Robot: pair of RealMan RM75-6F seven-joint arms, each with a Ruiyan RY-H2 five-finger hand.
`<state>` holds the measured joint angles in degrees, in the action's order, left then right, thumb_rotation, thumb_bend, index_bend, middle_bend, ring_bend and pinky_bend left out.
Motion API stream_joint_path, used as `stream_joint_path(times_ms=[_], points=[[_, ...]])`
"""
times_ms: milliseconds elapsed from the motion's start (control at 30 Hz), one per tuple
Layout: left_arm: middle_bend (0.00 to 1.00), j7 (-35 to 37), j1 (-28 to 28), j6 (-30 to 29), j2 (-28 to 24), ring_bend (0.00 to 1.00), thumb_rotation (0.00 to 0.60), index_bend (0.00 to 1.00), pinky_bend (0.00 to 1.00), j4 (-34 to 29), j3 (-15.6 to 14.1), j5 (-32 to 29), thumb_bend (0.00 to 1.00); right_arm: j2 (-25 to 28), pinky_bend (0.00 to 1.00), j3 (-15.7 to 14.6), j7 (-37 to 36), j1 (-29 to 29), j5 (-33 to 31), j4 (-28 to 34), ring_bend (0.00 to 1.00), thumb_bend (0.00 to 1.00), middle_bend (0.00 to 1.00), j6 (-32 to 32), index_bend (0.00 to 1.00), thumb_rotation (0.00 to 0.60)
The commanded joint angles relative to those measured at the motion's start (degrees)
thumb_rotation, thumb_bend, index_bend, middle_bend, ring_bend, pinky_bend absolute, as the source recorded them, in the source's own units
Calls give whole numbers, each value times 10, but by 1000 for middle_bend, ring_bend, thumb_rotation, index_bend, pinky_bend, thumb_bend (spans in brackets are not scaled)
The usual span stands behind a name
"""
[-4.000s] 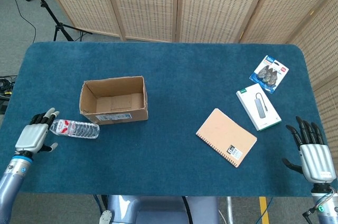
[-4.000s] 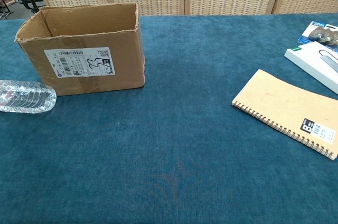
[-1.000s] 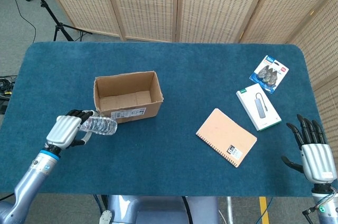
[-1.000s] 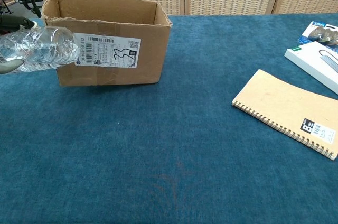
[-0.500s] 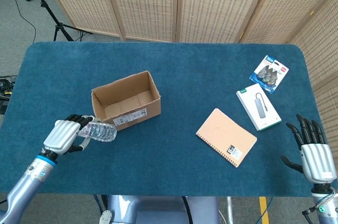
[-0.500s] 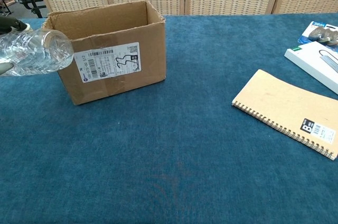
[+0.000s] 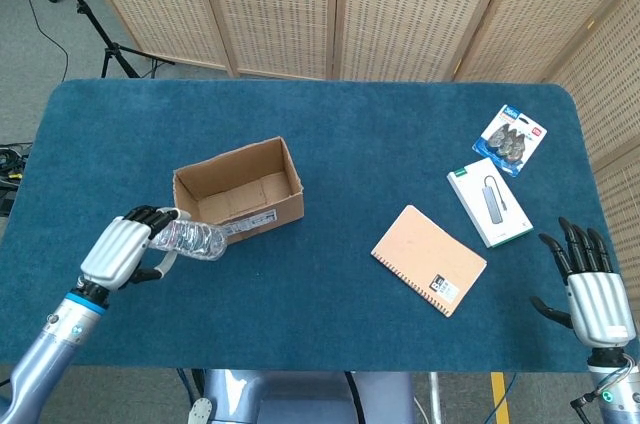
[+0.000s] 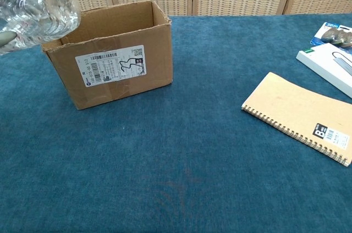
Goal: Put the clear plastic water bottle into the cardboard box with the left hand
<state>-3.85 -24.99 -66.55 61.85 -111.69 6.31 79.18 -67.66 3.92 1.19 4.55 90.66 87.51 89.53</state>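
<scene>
The cardboard box (image 7: 238, 192) stands on the desk (image 7: 330, 124), left of centre. My left hand (image 7: 122, 249) sits at the box's near-left corner and holds the water bottle (image 7: 193, 240) on its side, above the desk, its free end overlapping the box's near wall. The notebook (image 7: 428, 259) lies right of centre, nearer the front edge. Behind it and to the right lies the flat boxed item (image 7: 488, 202), and behind that, near the far right corner, the blister pack (image 7: 510, 139). My right hand (image 7: 592, 289) hangs at the front right edge, fingers (image 7: 577, 246) spread.
</scene>
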Motion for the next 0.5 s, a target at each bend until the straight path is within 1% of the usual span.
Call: stream_joint_path(times_ms=[33, 200, 400, 433, 500], points=[[512, -18, -8, -10, 19, 311, 600, 722, 375, 13, 18, -15, 746, 0, 0, -1, 1, 0, 1, 0, 0, 106, 0, -1, 157, 600], [512, -38, -40, -9, 75, 311, 600, 722, 375, 53, 56, -56, 747, -1, 0, -2, -1, 2, 1, -1, 0, 105, 0, -4, 158, 600], [512, -52, -63, -4, 108, 311, 600, 722, 375, 76, 77, -79, 747, -2, 0, -2, -4, 3, 2, -3, 0, 105, 0, -6, 157, 600], [512, -55, -78, 6, 122, 311, 600, 722, 375, 87, 88, -87, 746, -3, 0, -3, -5, 4, 2, -4, 0, 105, 0, -9, 157, 600], [512, -66, -95, 19, 136, 311, 600, 722, 375, 98, 97, -106, 746, -3, 0, -3, -6, 5, 2, -5, 0, 105, 0, -10, 157, 600]])
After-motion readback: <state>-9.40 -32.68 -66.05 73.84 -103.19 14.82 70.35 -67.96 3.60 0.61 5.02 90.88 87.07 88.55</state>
